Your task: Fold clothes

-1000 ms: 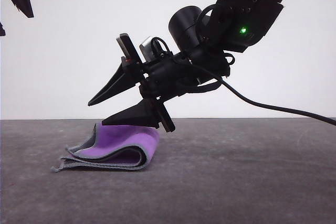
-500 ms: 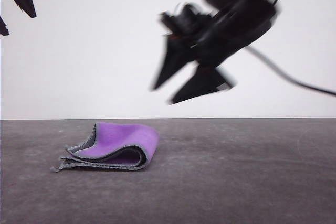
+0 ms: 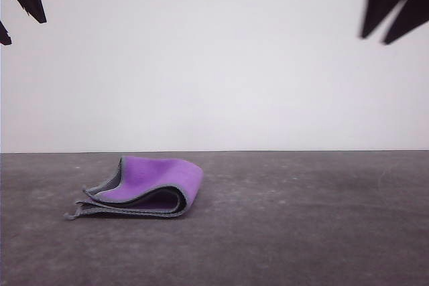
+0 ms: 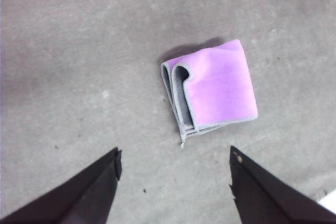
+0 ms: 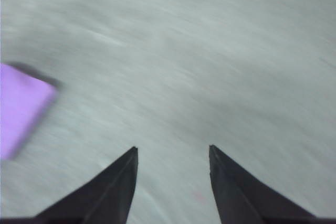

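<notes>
Both the left gripper [image 4: 173, 174] and right gripper [image 5: 172, 174] hang open and empty to either side of the folded purple cloth [image 3: 144, 190]

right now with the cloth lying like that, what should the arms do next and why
Probably nothing more than park. The cloth already lies folded on the table, purple face out, layers stacked. The left gripper and right gripper are both open, raised and touching nothing. At most, press the loose curled layers flatter.

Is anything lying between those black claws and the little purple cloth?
Nothing visible. The cloth lies folded, alone on the grey table, and both the left gripper and the right gripper hang open above bare surface.
</notes>
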You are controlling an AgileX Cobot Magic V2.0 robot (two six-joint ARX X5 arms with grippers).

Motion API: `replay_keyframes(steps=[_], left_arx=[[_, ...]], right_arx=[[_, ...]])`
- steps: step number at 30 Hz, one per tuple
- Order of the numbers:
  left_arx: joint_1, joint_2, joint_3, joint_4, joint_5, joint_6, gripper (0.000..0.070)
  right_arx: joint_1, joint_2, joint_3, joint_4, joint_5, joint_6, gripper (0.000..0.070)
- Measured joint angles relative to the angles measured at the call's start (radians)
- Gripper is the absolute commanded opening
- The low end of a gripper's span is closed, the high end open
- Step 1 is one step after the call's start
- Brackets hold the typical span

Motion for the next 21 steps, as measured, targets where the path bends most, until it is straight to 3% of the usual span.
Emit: replay_keyframes(steps=[8, 9, 11, 12, 21], left_arx=[[0.000, 0.000, 0.000, 0.000, 0.000, 0.000, 0.0379], [0.000, 0.000, 0.000, 0.000, 0.000, 0.000, 0.0346], [0.000, 0.000, 0.000, 0.000, 0.000, 0.000, 0.0089], [0.000, 0.000, 0.000, 0.000, 0.000, 0.000, 0.0000], [0.000, 0.000, 0.000, 0.000, 0.000, -0.042, 0.0017]], right_arx=[[-0.135, -0.035, 0.000, -0.052, -0.051, -0.049, 0.0262], [-0.137, -0.035, 0.000, -0.051, -0.060, -0.051, 0.0235], [-0.139, -0.035, -0.001, -0.052, -0.063, -0.052, 0.0037], [-0.139, -0.035, -0.001, -0.052, -0.064, -0.053, 0.0004], [-0.139, -0.035, -0.001, -0.051, -0.063, -0.059, 0.0004]])
